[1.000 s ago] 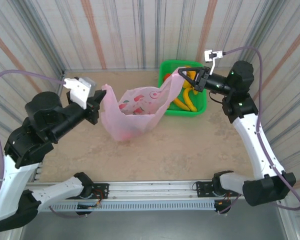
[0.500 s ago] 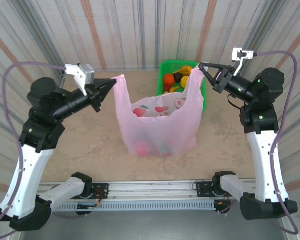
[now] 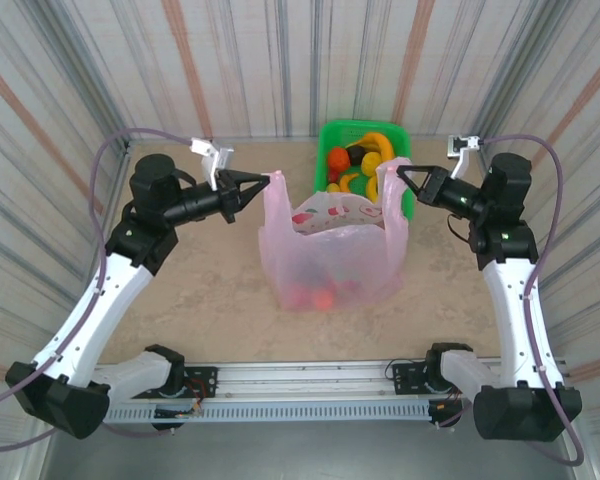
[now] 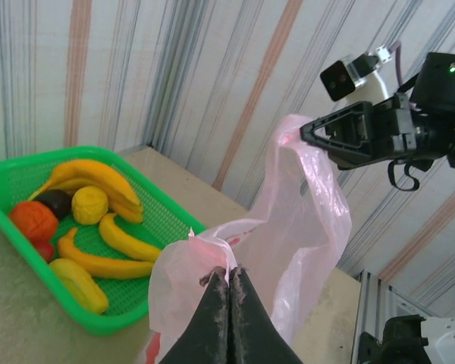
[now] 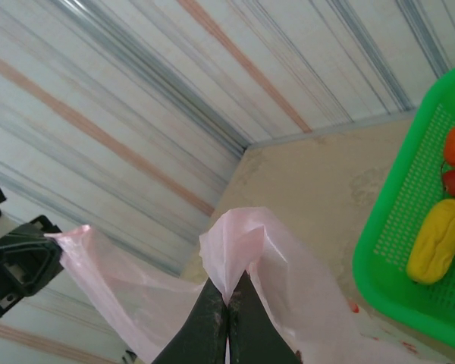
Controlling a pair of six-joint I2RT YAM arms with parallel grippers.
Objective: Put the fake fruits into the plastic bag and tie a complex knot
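Note:
The pink plastic bag [image 3: 332, 250] hangs upright at mid-table, held up by its two loop handles. My left gripper [image 3: 265, 183] is shut on the left handle [image 4: 201, 246]. My right gripper [image 3: 395, 178] is shut on the right handle [image 5: 239, 243]. Red and orange fake fruits [image 3: 315, 296] show through the film at the bag's bottom. More fake fruits lie in the green mesh basket [image 3: 408, 200] behind the bag: yellow bananas [image 4: 98, 186], an orange piece [image 4: 32, 220] and a dark maroon piece [image 4: 54, 202]. No knot is visible.
Striped corrugated walls close in the table on three sides. The green basket [image 4: 98, 318] sits at the back, just behind the bag. Bare beige tabletop [image 3: 200, 300] lies to the left of and in front of the bag. A metal rail [image 3: 300, 380] runs along the near edge.
Both grippers lowered the bag, then came closer together, so the bag now hangs narrower with its handles nearer each other.

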